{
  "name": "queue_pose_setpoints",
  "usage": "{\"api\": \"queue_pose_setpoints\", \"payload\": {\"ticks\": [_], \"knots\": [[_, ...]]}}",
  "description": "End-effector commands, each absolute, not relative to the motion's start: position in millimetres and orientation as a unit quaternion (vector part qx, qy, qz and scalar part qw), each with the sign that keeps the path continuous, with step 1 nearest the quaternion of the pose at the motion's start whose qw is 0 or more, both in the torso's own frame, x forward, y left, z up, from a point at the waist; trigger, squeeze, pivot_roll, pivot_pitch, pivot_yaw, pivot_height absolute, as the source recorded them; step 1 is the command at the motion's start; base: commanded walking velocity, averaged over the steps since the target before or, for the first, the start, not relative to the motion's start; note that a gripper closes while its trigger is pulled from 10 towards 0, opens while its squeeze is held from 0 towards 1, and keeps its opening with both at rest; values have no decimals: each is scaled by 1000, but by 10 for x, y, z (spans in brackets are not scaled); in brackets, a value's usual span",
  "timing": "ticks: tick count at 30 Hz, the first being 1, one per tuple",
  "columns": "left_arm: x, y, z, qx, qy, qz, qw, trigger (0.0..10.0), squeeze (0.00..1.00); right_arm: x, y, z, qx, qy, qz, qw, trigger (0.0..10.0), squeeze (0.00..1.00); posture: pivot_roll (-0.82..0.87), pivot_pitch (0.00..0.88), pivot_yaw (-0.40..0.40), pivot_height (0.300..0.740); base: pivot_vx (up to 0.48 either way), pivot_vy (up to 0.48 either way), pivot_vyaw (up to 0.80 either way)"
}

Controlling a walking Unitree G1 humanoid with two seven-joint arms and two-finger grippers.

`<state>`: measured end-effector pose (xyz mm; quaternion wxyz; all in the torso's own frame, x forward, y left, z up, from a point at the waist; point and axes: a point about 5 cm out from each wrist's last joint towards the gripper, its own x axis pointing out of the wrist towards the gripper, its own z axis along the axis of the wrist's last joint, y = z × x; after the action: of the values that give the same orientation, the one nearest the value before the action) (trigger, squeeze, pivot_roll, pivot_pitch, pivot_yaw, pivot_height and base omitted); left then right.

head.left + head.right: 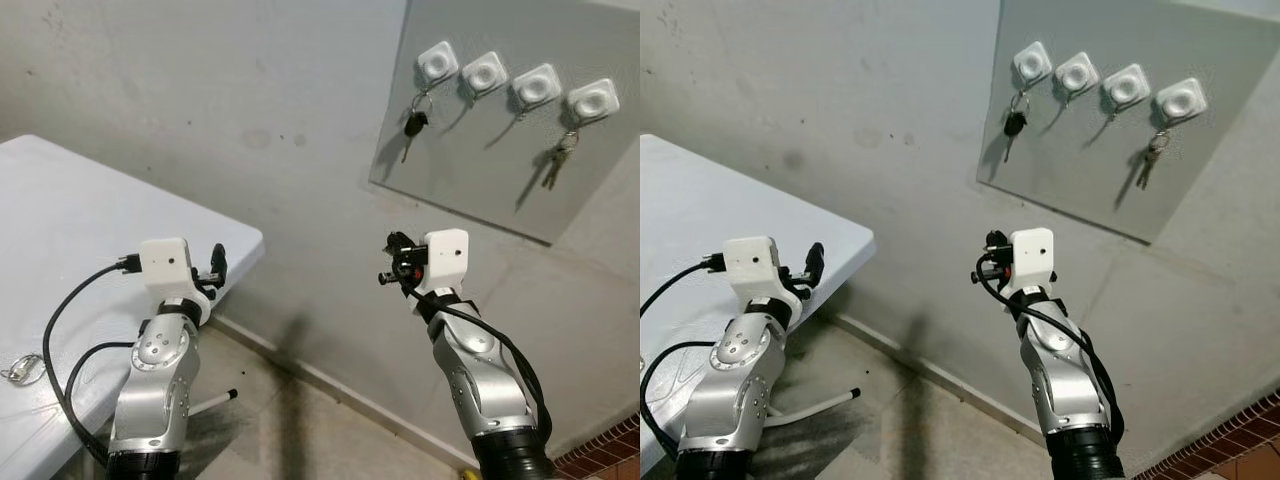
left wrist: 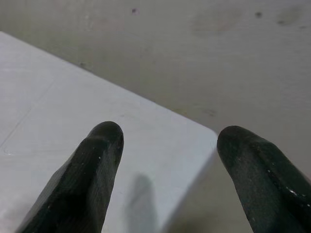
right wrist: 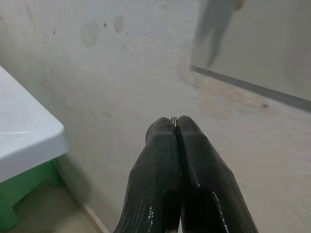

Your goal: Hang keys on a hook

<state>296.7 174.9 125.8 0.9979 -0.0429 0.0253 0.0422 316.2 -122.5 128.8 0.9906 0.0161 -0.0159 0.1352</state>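
The right gripper [image 3: 176, 127] has its two black fingers pressed together on a small silver metal tip [image 3: 173, 119] (probably part of the keys, though I cannot tell). It is at the centre of the frame, well below the grey wall board [image 1: 470, 170] at the upper right. There, four white square hooks [image 1: 485, 73] wait; two already carry keys [image 1: 413, 122], two are free. The left gripper [image 2: 167, 145] is spread, over the white plastic table [image 1: 60, 230] at the left. I judge the hanging is not yet done.

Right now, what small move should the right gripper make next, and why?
Probably raise the right gripper toward the board: its fingers are shut on a metal bit, it sits well below the hooks, and the second hook is free.
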Motion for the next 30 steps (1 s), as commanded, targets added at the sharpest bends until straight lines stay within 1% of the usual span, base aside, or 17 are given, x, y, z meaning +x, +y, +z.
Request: {"api": "queue_pose_setpoints", "payload": {"ticks": [1, 4, 10, 19, 20, 23, 30], "knots": [[2979, 1753, 1288, -42, 20, 41, 998, 10000, 0, 3179, -1226, 1345, 16, -25, 136, 990, 10000, 0, -86, 0, -37, 740, 300, 0, -544], [2967, 1721, 1315, -48, 5, 35, 998, 10000, 0, 3175, -1214, 1350, 17, -28, 139, 990, 10000, 0, -85, 0, -37, 740, 0, 0, -477], [2962, 1703, 1314, -44, 6, 32, 999, 10000, 0, 3173, -1205, 1344, 15, -28, 142, 989, 10000, 0, -81, 0, -40, 740, 0, 0, 0], [2959, 1642, 1322, -11, 8, 8, 1000, 10000, 0, 3172, -1193, 1361, 20, -33, 145, 989, 10000, 0, -77, 0, -44, 740, 0, 0, 0], [2962, 1612, 1354, 6, -2, -2, 1000, 10000, 0, 3174, -1188, 1375, 22, -36, 148, 988, 10000, 0, -75, 0, -46, 740, 0, 0, 0], [2966, 1520, 1415, 25, -14, -33, 999, 10000, 0, 3187, -1181, 1431, 29, -45, 151, 987, 10000, 0, -71, 0, -47, 740, 0, 0, 0], [2981, 1337, 1531, 37, -33, -101, 994, 10000, 0, 3274, -1198, 1575, 28, -72, 160, 984, 10000, 0, -75, 0, -43, 740, 0, 0, 0]]}}
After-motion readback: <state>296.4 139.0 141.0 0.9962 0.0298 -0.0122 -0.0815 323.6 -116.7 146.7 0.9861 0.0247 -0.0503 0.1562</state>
